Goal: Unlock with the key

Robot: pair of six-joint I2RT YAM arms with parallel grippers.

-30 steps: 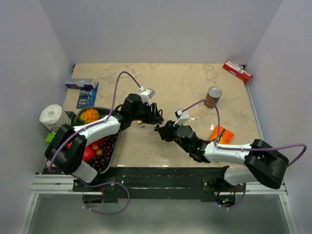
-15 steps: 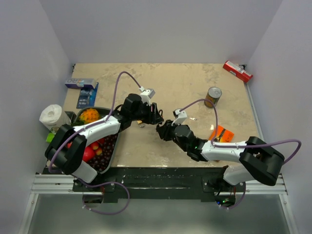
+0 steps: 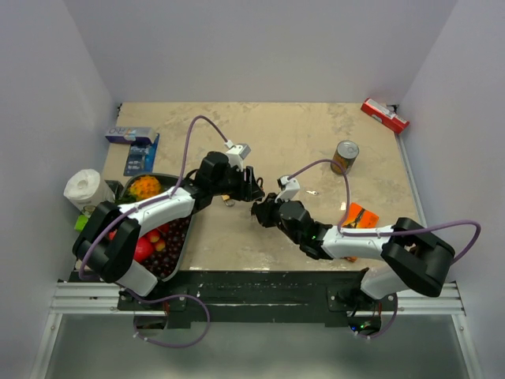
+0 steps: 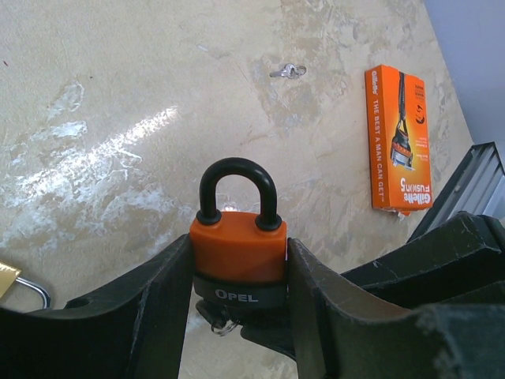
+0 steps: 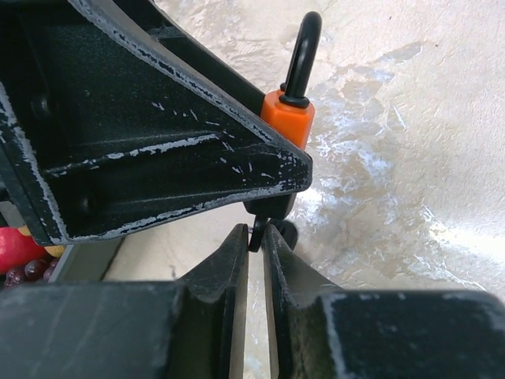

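Above the counter (image 4: pixel 118 118): left gripper (image 4: pixel 239 251) clamped on the orange padlock (image 4: pixel 239 237), shackle up.
Under the padlock: key (image 5: pixel 256 227) at its base — right gripper (image 5: pixel 254 237) pinched on the black head.
Turning well: twist about the blade's axis — no prying.

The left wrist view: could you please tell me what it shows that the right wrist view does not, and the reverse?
Only the left wrist view: an orange razor box, small loose keys on the table and a brass padlock. Only the right wrist view: the right gripper clearly pinching the key under the orange padlock, and red fruit. Both: the orange padlock clamped in the left gripper.
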